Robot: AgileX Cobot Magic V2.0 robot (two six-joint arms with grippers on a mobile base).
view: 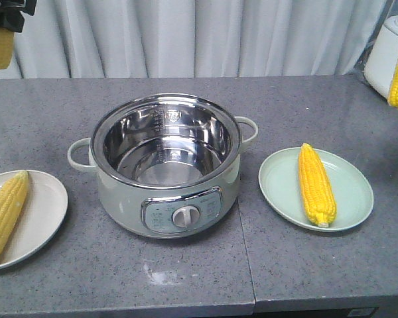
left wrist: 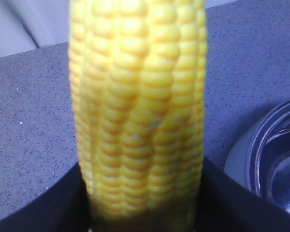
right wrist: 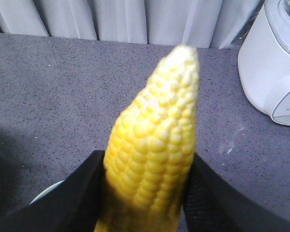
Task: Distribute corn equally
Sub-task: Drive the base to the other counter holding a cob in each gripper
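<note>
Cob (left wrist: 140,121) tight in left claw (left wrist: 142,193), another cob (right wrist: 154,135) in right claw (right wrist: 146,186), both high, wide of pot (view: 119,199).

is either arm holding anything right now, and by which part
Both. The left pincer clamps a corn cob near one end; the right pincer clamps a second cob by its thick end, tip free.

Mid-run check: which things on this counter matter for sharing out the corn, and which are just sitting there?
In the job: left-held cob in left end effector; right-held cob in right end effector; third cob on cream plate; fourth cob on green plate.
Just lying about: empty electric pot, white appliance.
</note>
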